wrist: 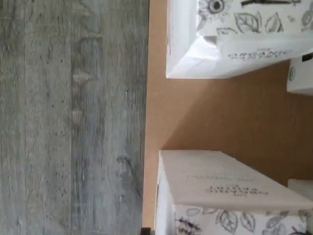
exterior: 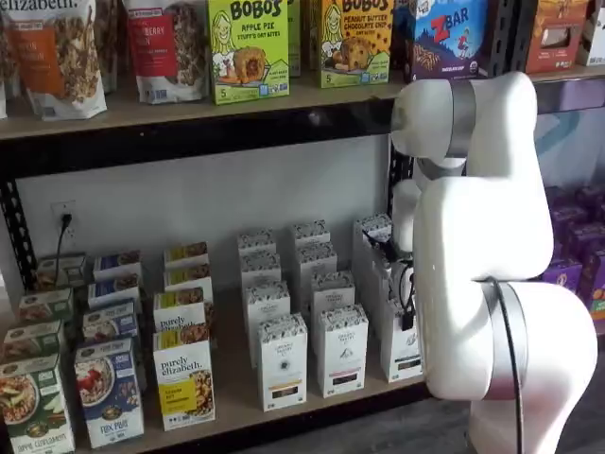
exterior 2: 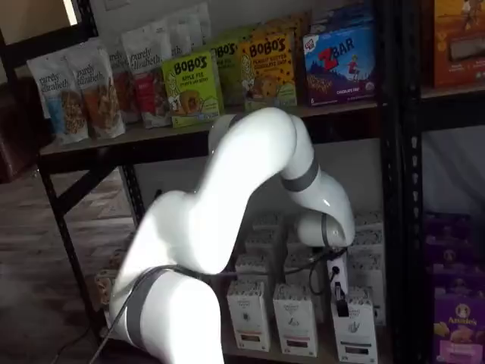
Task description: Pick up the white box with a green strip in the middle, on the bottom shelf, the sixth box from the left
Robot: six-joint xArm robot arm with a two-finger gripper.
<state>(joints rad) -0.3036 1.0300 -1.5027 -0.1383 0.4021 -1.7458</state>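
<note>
- 1 target matters here: the white box, which stands at the front of the right-hand row on the bottom shelf, upright among matching white cartons with speckled tops.
- In both shelf views it has not left the board; it appears in a shelf view at, partly hidden by the arm.
- The gripper hangs straight down over that box, its white body and black fingers at the carton's top; whether the fingers are spread or closed on the box cannot be told, since they are seen side-on.
- Progress, as I judge it: the approach is made, while a confirmed grasp and the lift are left.
- The arm bends over from the front, elbow high, wrist pointing down.
- The wrist view shows 2 white cartons with bare brown board between them, beside grey flooring.
</note>
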